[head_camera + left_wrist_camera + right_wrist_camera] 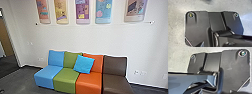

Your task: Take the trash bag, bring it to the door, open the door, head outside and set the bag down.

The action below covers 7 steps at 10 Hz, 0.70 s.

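Wrists of both arms are held much alike, nearly mirrored, each camera looking down on the robot's own dark plate (200,25) with its round corner fittings and jointed bar (191,80). Whether the left gripper or the right gripper is spread, pressed together or pinching something, I cannot tell. Where the trash bag is and how it looks, I cannot tell either.

Past the plate's rim, under the grippers, lies grey speckled floor (175,25).

Out ahead of the grippers stands a row of four armless seats, side by side. From the robot's left to its right they are a light blue seat (46,75), a green seat (65,78), an orange seat (88,81) and a dark brown seat (116,83). A bright blue cushion (83,64) sits tilted against the backs of the green and orange ones, overlapping both.

Farther from the grippers, behind the seats, rises a white wall (75,38), with outlets (136,72) low down on the right side. Over to the left is a doorway (7,60), dark floor inside it and a brown panel (5,37) beyond. High above the seats hang five colourful panels (82,12) in a line.
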Tool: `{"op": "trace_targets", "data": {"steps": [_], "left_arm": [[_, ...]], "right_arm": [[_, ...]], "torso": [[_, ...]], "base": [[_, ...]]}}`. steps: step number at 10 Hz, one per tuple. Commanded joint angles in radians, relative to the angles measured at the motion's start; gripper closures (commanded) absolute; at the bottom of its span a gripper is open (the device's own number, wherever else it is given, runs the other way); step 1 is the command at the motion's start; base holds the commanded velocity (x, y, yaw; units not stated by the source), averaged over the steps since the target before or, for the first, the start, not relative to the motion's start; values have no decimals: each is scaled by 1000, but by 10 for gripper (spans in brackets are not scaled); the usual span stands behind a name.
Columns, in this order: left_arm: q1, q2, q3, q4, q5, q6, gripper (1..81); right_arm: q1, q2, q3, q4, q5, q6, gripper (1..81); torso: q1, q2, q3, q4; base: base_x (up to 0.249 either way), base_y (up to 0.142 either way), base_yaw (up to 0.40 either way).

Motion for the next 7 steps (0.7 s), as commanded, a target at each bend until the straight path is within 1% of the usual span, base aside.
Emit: {"op": "trace_targets", "data": {"steps": [1,5,7], "left_arm": [[-60,-4,5,10,49,5,10],[-60,-4,5,10,49,5,10],[-60,-7,5,5,49,3,10]], "right_arm": [[42,6,7,-12,-51,-11,10],[39,6,7,-12,-48,-11,10],[36,6,9,-12,-45,-11,10]], "torso": [[0,0,0,0],[0,0,0,0],[1,0,0,0]], "base": [[95,0,0],[94,0,0],[0,0,0]]}}
